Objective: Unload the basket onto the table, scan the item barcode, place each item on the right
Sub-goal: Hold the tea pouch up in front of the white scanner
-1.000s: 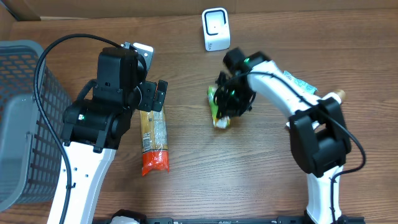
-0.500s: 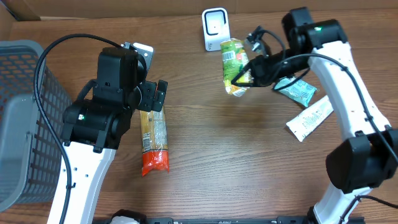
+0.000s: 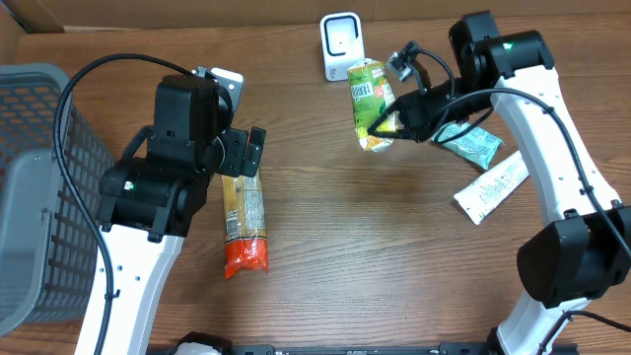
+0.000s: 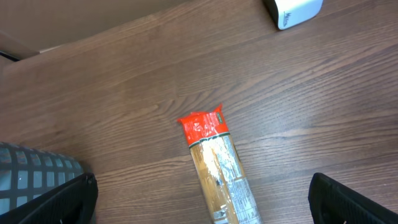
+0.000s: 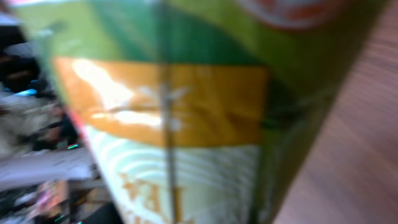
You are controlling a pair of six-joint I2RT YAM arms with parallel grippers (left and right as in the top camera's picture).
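Right gripper (image 3: 406, 110): clenched on the green snack bag (image 3: 370, 104), gripping it from the side
Green snack bag: lifted clear of the table (image 3: 375, 266), tilted, hanging just beside the white barcode scanner (image 3: 341, 46) on the side nearer the table's middle; in the right wrist view it fills the picture as a green and orange blur (image 5: 174, 112); a barcode shows on its upper side, facing the overhead camera
Barcode scanner: standing at the far edge of the table, apart from the bag
Left gripper (image 3: 244, 153): released, jaws wide, hovering over the spaghetti pack (image 3: 244, 222) and touching nothing
Other things: a grey basket (image 3: 39, 197) at the left edge; a teal packet (image 3: 475, 145) and a white tube (image 3: 490, 187) lying under the right arm
Done so far: the bag is picked up and brought to the scanner – most of the reach looks finished
Left to do: by my judgement, turning the bag so its barcode faces the scanner's window and holding it there – it still faces up
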